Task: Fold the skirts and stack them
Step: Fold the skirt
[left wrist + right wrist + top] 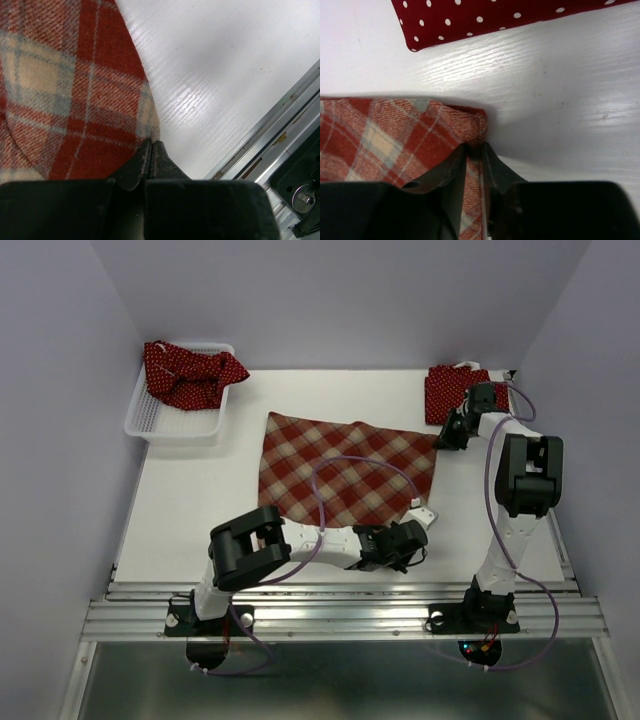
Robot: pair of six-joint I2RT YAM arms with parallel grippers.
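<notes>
Skirt of red-and-tan plaid cloth [340,475] is lying spread on the white table [200,510]; my left gripper [152,145] is pinching its near right corner, my right gripper [475,149] its far right corner.

No text, label, brand, number or sign can be read anywhere. The plaid skirt [345,465] shows only its check, and the two polka-dot skirts [190,372] [450,390] only white dots. The small white piece [425,512] at the plaid skirt's near right corner is my left wrist camera's housing. The basket [175,427] and the table [200,505] bear no marks.
</notes>
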